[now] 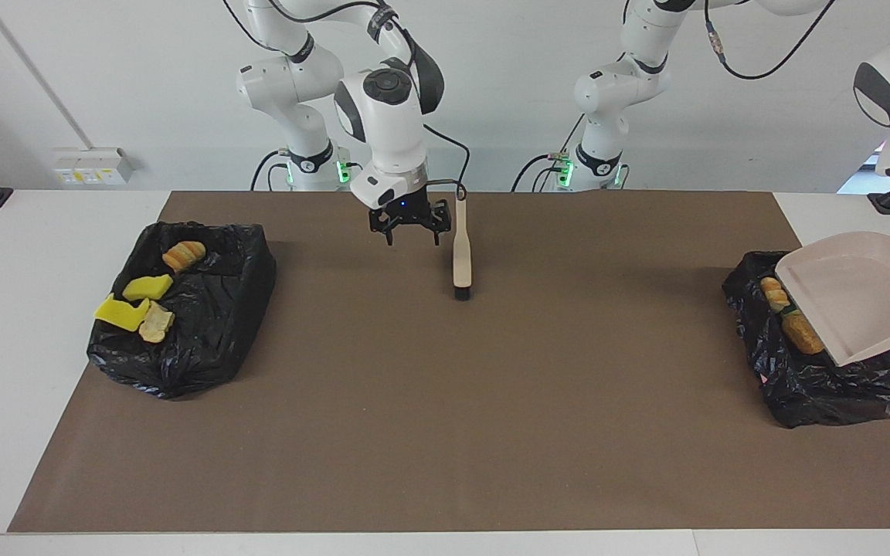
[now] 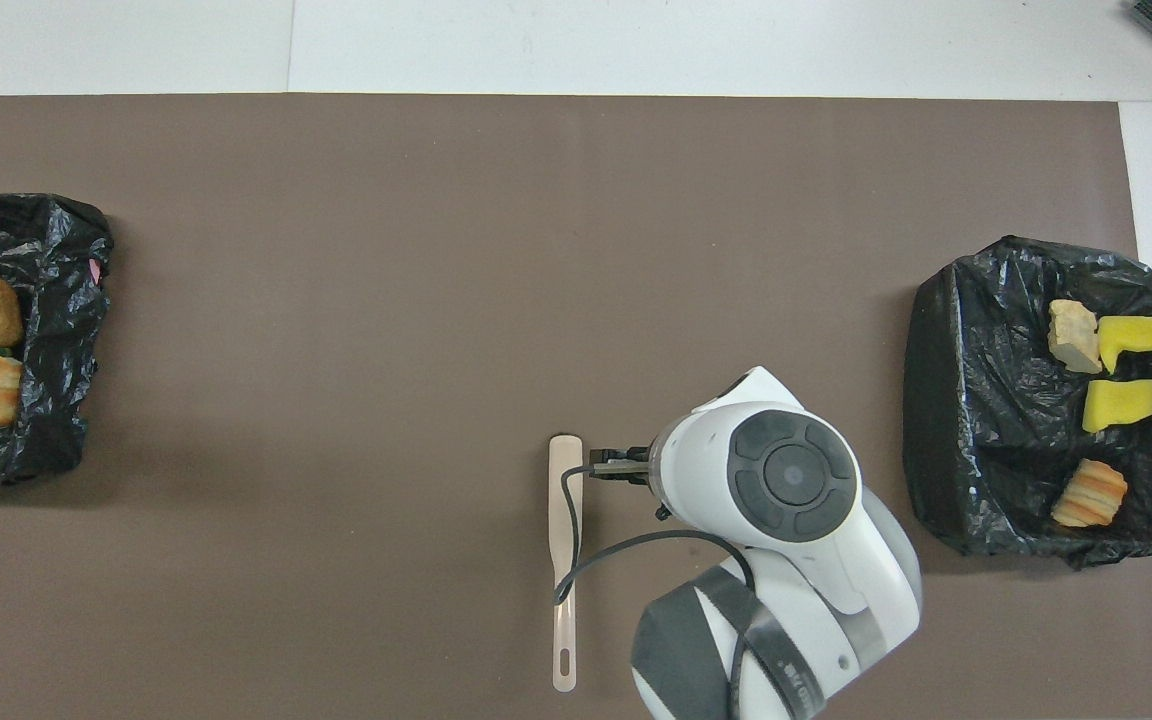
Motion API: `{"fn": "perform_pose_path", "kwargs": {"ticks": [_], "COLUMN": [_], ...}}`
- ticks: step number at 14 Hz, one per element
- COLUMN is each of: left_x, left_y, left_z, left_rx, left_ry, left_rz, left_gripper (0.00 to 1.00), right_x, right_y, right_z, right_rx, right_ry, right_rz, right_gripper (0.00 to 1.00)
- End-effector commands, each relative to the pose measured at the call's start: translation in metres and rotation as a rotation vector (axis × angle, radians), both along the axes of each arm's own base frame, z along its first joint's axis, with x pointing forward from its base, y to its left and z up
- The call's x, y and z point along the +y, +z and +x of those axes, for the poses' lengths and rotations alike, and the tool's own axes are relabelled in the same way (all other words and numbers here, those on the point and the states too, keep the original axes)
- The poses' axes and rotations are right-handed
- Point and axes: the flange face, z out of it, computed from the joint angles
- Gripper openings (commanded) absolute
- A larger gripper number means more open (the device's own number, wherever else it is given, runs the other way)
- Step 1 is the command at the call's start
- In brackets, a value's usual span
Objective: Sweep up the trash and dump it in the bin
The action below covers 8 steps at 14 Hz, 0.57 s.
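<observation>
Two bins, trash in both; brush lying loose.
Right gripper [image 1: 409, 233], jaws spread, hovers beside brush [image 1: 461, 251] on tabletop [image 1: 445, 401]. Trash [image 1: 147, 297] sits in bin [image 1: 213, 324]; more under dustpan [image 1: 850, 297]. Left jaws unseen, pressed together.

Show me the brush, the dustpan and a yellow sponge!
brush [image 1: 462, 262], facing view, middle of its handle
dustpan [image 1: 854, 305], facing view, inside of its scoop
yellow sponge [image 2: 1120, 404], overhead view, its top face

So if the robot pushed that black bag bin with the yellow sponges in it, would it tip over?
Probably not. The black bag bin sits low and wide, so it would likely slide. Its crinkled plastic looks floppy and may dent. The yellow sponges inside look light.
</observation>
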Motion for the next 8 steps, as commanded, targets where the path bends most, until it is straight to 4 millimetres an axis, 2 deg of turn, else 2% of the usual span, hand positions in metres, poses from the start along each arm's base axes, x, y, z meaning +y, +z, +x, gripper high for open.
{"fn": "perform_pose_path", "kwargs": {"ticks": [1, 3, 4, 8], "left_x": [-0.015, -0.013, -0.016, -0.037], "left_y": [-0.007, -0.019, -0.029, -0.079], "left_z": [-0.005, -0.013, -0.017, -0.023], "left_rx": [-0.009, -0.011, 0.003, 0.01], "left_ry": [0.017, 0.058, 0.074, 0.239], "left_rz": [-0.141, -0.273, -0.315, -0.449], "left_gripper": [0.0, 0.0, 0.0, 0.0], "right_x": [-0.036, -0.065, -0.079, -0.12], "right_y": [0.027, 0.047, 0.059, 0.085], "right_z": [0.025, 0.042, 0.05, 0.067], "right_rx": [-0.012, -0.02, -0.024, -0.044], "right_ry": [0.014, 0.014, 0.021, 0.05], "right_rz": [-0.031, -0.032, -0.033, -0.035], "right_gripper": [1.0, 1.0, 1.0, 1.0]}}
